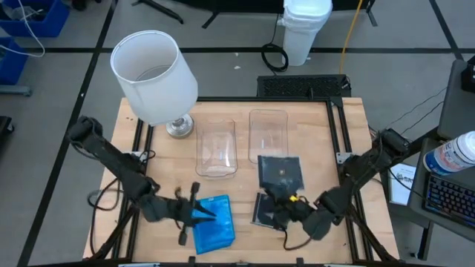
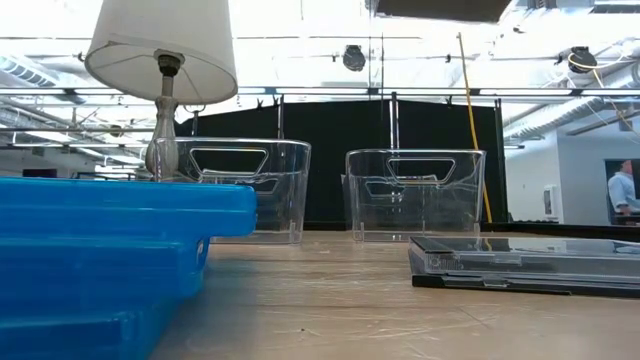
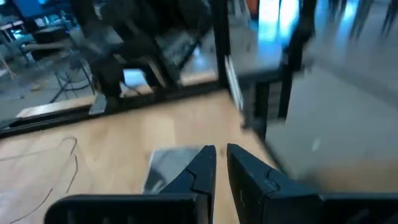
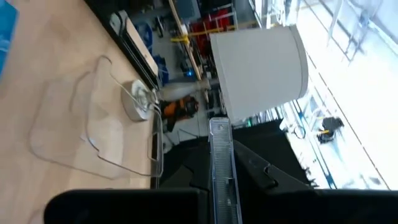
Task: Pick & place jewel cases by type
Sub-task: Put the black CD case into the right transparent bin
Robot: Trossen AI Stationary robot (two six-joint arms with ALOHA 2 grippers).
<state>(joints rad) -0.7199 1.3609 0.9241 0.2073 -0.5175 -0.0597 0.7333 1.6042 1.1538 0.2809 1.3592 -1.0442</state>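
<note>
Bright blue jewel cases (image 1: 215,224) lie stacked near the table's near edge and fill the left of the low view (image 2: 100,260). My left gripper (image 1: 202,213) is at their left edge, pointing right, with its fingers (image 3: 221,168) part open and nothing between them. A dark grey case (image 1: 263,210) lies flat on the table right of the blue ones, and also shows in the low view (image 2: 520,265). My right gripper (image 1: 288,199) is shut on a second dark case (image 1: 280,174). Neither gripper shows in the low view. My left gripper is over the blue stack's left edge; it does not touch the stack. My right gripper pinches the dark case between its two fingers at the case's near edge (image 1: 285,190), coming from the near right. The case shows edge-on (image 4: 219,168) and is roughly level. It is clear of the table.
Two clear tubs (image 1: 216,148) (image 1: 268,133) stand side by side at mid-table, just beyond the held case. A white-shaded lamp (image 1: 154,74) stands at the far left on a metal base (image 1: 179,126). A black frame (image 1: 338,141) borders the table.
</note>
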